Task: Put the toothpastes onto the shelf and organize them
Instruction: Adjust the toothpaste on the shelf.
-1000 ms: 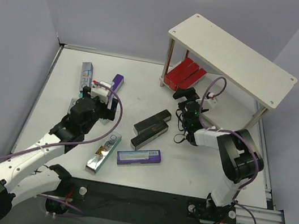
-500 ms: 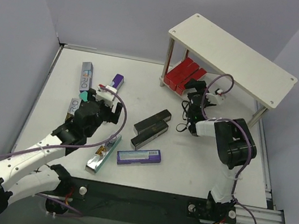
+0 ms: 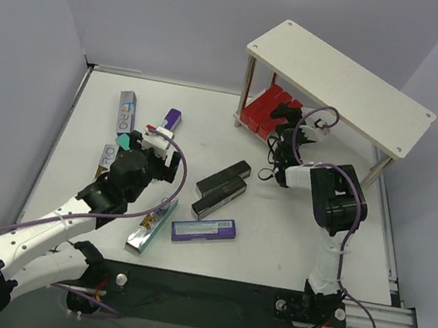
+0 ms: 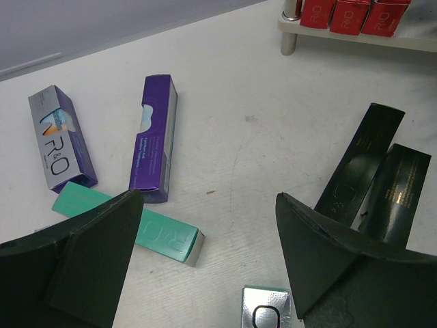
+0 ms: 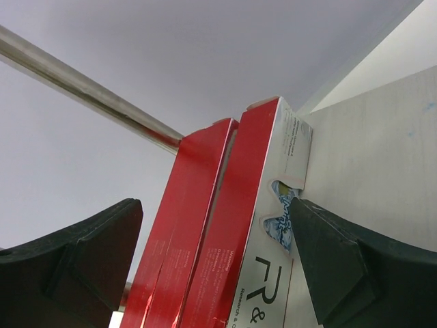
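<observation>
Red toothpastes (image 3: 268, 110) on shelf (image 3: 343, 77) (lower), right fingers (image 5: 75, 256) apart

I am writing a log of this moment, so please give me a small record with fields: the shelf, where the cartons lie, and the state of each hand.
shelf: two tiers, at the far right of the table
lower tier: three red cartons, side by side
loose on table: black cartons, purple carton, teal carton, silver-faced carton
left hand: open, above the loose cartons, holding nothing
right hand: open, at the lower tier, red cartons between its fingers
</observation>
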{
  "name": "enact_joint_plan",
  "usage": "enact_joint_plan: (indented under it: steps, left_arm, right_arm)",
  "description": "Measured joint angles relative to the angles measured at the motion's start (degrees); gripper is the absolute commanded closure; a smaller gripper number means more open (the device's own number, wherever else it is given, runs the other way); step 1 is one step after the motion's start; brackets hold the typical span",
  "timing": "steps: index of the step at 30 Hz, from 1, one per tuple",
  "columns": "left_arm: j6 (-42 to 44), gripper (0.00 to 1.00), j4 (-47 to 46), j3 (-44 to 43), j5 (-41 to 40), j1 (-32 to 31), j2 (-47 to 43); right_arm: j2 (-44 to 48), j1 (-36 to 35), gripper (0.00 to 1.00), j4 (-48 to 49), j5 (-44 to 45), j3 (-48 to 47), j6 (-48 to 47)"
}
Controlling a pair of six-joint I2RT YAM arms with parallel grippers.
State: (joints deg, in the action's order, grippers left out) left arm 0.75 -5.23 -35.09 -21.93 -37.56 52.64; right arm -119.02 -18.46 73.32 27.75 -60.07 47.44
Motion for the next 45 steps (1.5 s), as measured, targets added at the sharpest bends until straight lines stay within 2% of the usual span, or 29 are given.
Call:
enact_joint_plan:
  steps: [15, 26, 39, 45]
  left_arm:
    - [0.00, 0.10, -0.02, 0.02, -0.13, -0.22, -0.04]
    - [0.00, 0.10, -0.02, 0.02, -0.13, -0.24, -0.11]
    - [0.00, 0.10, -0.22, 0.26, -0.07, -0.26, -0.13]
    - [-0.02, 0.10, -0.20, 0.66, 1.03, -0.26, -0.11]
  right_arm:
    - [-4.11, 1.68, 0.08, 0.66, -10.12, -3.65, -1.11]
    - [-4.24, 2.25, 0.07, 0.79, -12.17, -3.48, -1.44]
    - [2.36, 2.25, 0.04, 1.51, -12.57, 6.29, -1.44]
    - [9.11, 1.11, 0.03, 0.85, -11.78, 14.62, -1.44]
